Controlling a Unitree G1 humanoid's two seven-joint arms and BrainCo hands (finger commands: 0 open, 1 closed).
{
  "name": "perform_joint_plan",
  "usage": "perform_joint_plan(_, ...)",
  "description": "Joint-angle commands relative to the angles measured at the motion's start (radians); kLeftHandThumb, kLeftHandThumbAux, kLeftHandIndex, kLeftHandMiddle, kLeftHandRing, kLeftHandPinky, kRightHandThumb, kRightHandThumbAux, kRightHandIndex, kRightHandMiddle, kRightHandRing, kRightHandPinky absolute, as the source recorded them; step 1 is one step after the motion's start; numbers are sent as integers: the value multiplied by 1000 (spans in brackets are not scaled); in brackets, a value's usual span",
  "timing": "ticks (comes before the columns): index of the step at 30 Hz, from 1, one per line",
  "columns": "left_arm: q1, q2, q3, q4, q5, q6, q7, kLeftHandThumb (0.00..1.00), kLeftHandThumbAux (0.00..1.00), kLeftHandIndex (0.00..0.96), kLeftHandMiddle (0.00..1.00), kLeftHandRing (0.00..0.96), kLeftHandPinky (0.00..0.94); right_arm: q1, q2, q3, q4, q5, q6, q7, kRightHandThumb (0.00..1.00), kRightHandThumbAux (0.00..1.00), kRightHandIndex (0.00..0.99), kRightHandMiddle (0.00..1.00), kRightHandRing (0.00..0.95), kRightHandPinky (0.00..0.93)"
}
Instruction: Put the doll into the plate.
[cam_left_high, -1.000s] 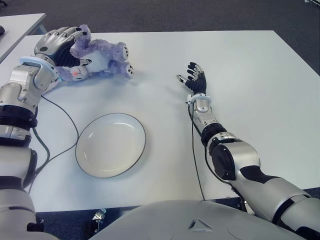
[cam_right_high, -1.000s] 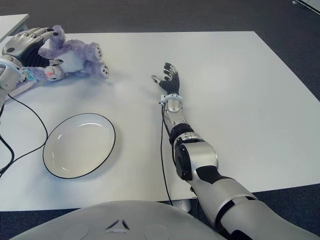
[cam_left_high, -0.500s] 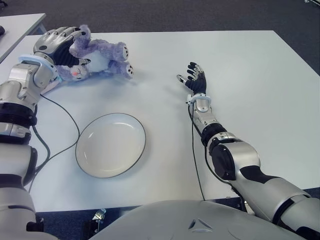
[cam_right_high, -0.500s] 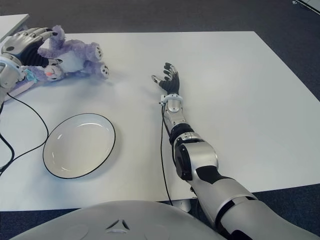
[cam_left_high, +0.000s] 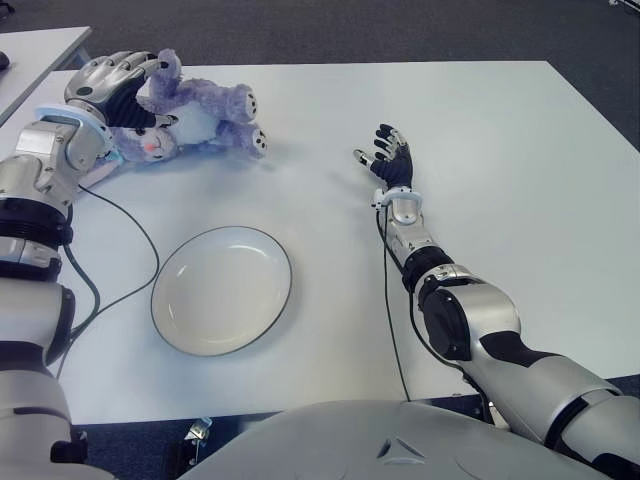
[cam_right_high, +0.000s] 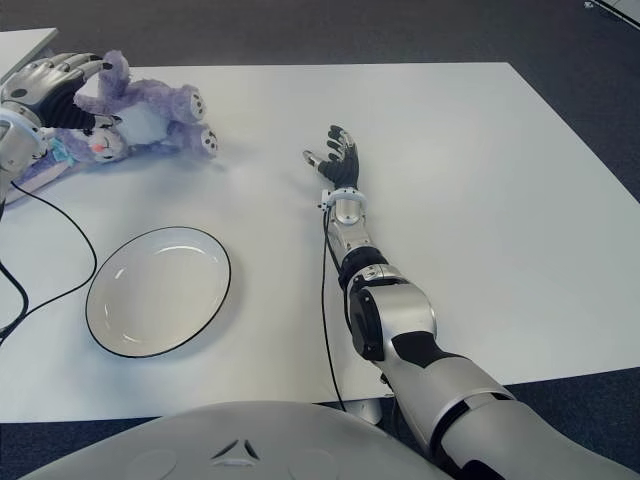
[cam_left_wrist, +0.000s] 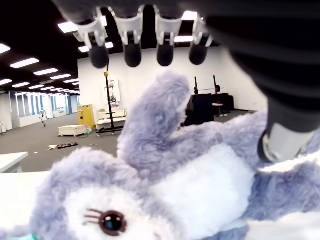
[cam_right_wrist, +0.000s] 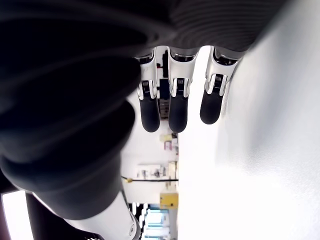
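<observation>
Currently the grasp step is judged not under way: doll (cam_left_high: 200, 115) lies on desk (cam_left_high: 500, 150) at 11 o'clock, left robot hand (cam_left_high: 118, 88) cupped over it, grip not confirmed. Grasp, lift, then carry toward plate (cam_left_high: 222, 290) at 7 o'clock, is called for. Right robot hand (cam_left_high: 388, 160) is seen at centre, fingers relaxed, nothing held.

The metal-and-black left hand (cam_left_high: 112, 88) is covering part of the fluffy purple-and-white plush doll (cam_left_high: 205, 112) at the upper left of the left eye view, so the doll's head is partly hiding behind the fingers. In the left wrist view, the doll (cam_left_wrist: 165, 185) is running off the lower and right edges of the frame, and whether the fingertips (cam_left_wrist: 132, 55) above it are touching the fur is impossible to tell. In the right wrist view, the dark right hand (cam_right_wrist: 175, 107) is blocking most of the frame, and the white desk (cam_right_wrist: 260, 150) is showing only as a bright blur.
</observation>
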Motion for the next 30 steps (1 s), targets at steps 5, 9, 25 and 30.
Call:
perform_joint_plan(5,-25,-1,-38,40,42,-6,8,211,522,0,0,35,114,189,166,-17,125,21,149,11,234,947,153,180,165,182)
perform_joint_plan(9,-29,-1,-42,44,45,-8,13,214,520,0,0,40,124,189,165,-18,125,22,148,14,235,947,153,178,164,182)
perform_joint_plan(25,-94,-36,-67,184,60,-43,129,289,474,0,14,32,47,191,163,-19,125,18,146,16,236,942,150,181,168,188)
perform_joint_plan(30,-111,-42,-86,207,62,-50,146,294,470,0,14,29,49,192,163,-19,125,16,143,15,230,942,150,181,168,186)
